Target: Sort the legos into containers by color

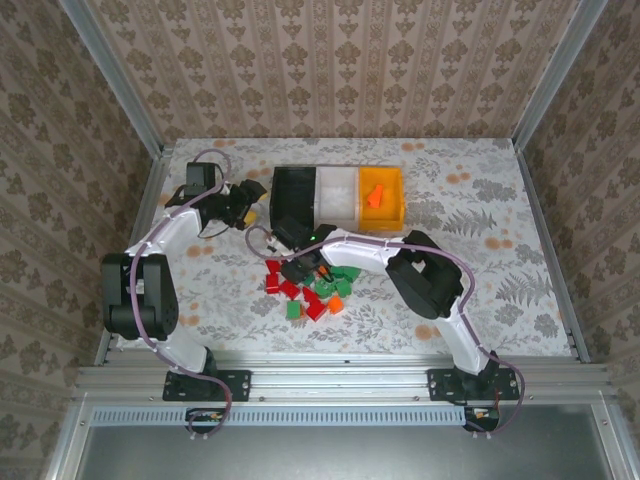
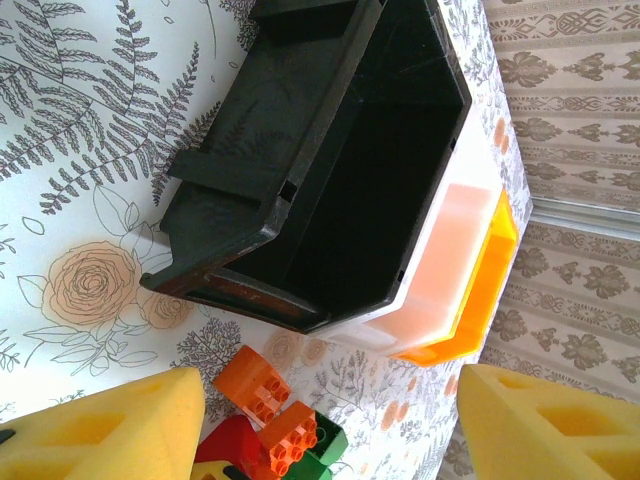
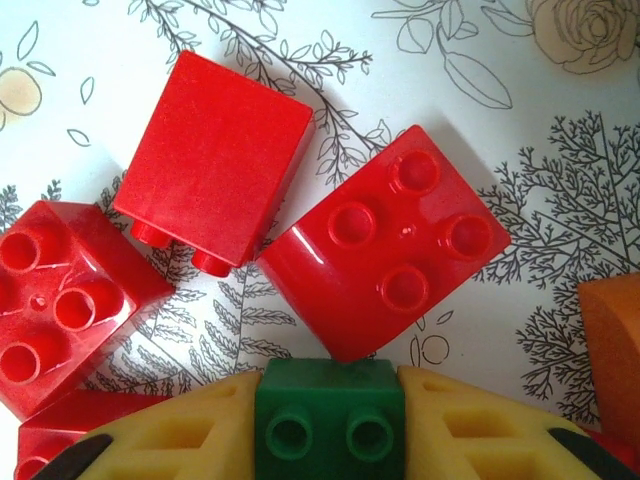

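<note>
A loose pile of red, green and orange legos (image 1: 312, 290) lies on the flowered cloth in front of the containers. The black bin (image 1: 293, 195), white bin (image 1: 336, 195) and orange bin (image 1: 382, 195) stand in a row. An orange brick (image 1: 375, 196) lies in the orange bin. My right gripper (image 3: 330, 420) is down in the pile, its yellow pads (image 3: 190, 430) pressed against both sides of a green brick (image 3: 330, 400). Red bricks (image 3: 385, 240) lie just beyond it. My left gripper (image 2: 330, 400) hangs open by the black bin (image 2: 330, 150), with nothing between its fingers.
Two orange bricks (image 2: 255, 385), a green one and a red one lie on the cloth low in the left wrist view. An orange brick (image 3: 612, 340) sits at the right edge of the right wrist view. Patterned walls and metal rails (image 1: 150, 230) enclose the table.
</note>
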Available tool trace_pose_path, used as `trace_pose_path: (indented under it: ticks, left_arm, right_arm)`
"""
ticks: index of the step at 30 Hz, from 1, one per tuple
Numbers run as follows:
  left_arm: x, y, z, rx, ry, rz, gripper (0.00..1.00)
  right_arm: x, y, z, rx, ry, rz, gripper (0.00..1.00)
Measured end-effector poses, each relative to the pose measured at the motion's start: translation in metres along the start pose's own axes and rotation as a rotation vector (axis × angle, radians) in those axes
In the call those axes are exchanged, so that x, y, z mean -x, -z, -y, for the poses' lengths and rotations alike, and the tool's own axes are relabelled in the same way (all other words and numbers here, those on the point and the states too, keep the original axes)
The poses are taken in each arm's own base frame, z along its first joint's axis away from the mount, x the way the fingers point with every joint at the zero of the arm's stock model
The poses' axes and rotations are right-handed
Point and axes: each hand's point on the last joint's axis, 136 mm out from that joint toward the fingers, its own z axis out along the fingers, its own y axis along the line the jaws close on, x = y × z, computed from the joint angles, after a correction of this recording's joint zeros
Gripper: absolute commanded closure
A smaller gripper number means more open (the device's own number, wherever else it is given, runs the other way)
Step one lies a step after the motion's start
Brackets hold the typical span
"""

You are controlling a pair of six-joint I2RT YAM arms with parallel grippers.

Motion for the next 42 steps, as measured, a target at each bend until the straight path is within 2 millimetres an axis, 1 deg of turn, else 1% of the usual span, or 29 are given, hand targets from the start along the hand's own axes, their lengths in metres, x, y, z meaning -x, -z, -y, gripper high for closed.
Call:
trace_pose_path:
  ticks: [3,5,6,8,10,12,14,15,17,18,19,20,21,22,24,25,28,31,33,35,39,41,42]
  left_arm:
    - [0.0,0.0,0.0,0.0,0.0,0.0,0.31]
    - [0.0,0.0,0.0,0.0,0.0,0.0,0.31]
    - [0.0,0.0,0.0,0.0,0.0,0.0,0.31]
    - [0.0,0.0,0.0,0.0,0.0,0.0,0.31]
    - [0.001,0.001,0.0,0.0,0.001,0.002,0.31]
    - [0.003,0.002,-0.001,0.0,0.004,0.006,0.31]
    - [0.005,0.003,-0.002,0.001,0.008,0.012,0.31]
    - [0.005,0.003,-0.002,0.001,0.008,0.013,0.31]
    - [0.006,0.004,-0.001,0.002,0.004,0.019,0.31]
    - [0.005,0.004,-0.001,0.003,-0.002,0.02,0.31]
    - [0.003,0.003,0.0,0.005,-0.01,0.021,0.31]
    - [0.002,0.002,0.001,0.008,-0.015,0.018,0.31]
    - [-0.001,0.001,0.002,0.009,-0.021,0.014,0.32]
    - [-0.004,-0.001,0.003,0.012,-0.028,0.006,0.32]
    - [-0.01,-0.003,0.004,0.014,-0.04,-0.008,0.31]
    - [-0.013,-0.004,0.004,0.016,-0.047,-0.015,0.32]
    - [-0.017,-0.006,0.004,0.023,-0.054,-0.026,0.31]
    - [-0.018,-0.006,0.004,0.028,-0.058,-0.03,0.32]
    - [-0.018,-0.007,0.005,0.029,-0.061,-0.033,0.31]
    - [-0.018,-0.008,0.005,0.034,-0.066,-0.036,0.31]
    - [-0.015,-0.007,0.008,0.036,-0.09,-0.035,0.31]
    - [-0.015,-0.007,0.008,0.045,-0.106,-0.031,0.31]
    - [-0.015,-0.006,0.008,0.055,-0.114,-0.03,0.31]
  right_arm:
    - [-0.002,0.004,0.0,0.001,-0.006,0.007,0.7]
    - [-0.001,0.011,0.0,0.001,-0.015,0.016,0.71]
    - [0.002,0.018,0.0,0.001,-0.023,0.03,0.71]
    - [0.014,0.036,0.002,0.0,-0.036,0.075,0.71]
    - [0.033,0.063,0.007,-0.002,-0.056,0.153,0.71]
    - [0.05,0.088,0.021,-0.017,-0.086,0.225,0.72]
    - [0.065,0.107,0.047,-0.053,-0.129,0.281,0.72]
    - [0.074,0.114,0.065,-0.079,-0.157,0.308,0.72]
    - [0.084,0.121,0.106,-0.14,-0.22,0.339,0.72]
    - [0.089,0.121,0.132,-0.176,-0.259,0.349,0.72]
    - [0.093,0.12,0.154,-0.205,-0.291,0.355,0.72]
    - [0.097,0.117,0.17,-0.225,-0.318,0.36,0.72]
    - [0.1,0.111,0.193,-0.25,-0.351,0.36,0.72]
    - [0.1,0.104,0.21,-0.27,-0.375,0.355,0.72]
    - [0.096,0.085,0.232,-0.292,-0.407,0.326,0.71]
    - [0.091,0.074,0.239,-0.297,-0.419,0.302,0.7]
    - [0.076,0.047,0.241,-0.292,-0.437,0.23,0.68]
    - [0.065,0.033,0.234,-0.279,-0.439,0.176,0.62]
    - [0.063,0.033,0.232,-0.274,-0.44,0.166,0.55]
    - [0.066,0.034,0.231,-0.27,-0.437,0.173,0.5]
    - [0.065,0.037,0.228,-0.259,-0.433,0.176,0.47]
    - [0.063,0.043,0.226,-0.255,-0.433,0.176,0.47]
    - [0.062,0.05,0.224,-0.254,-0.433,0.181,0.47]
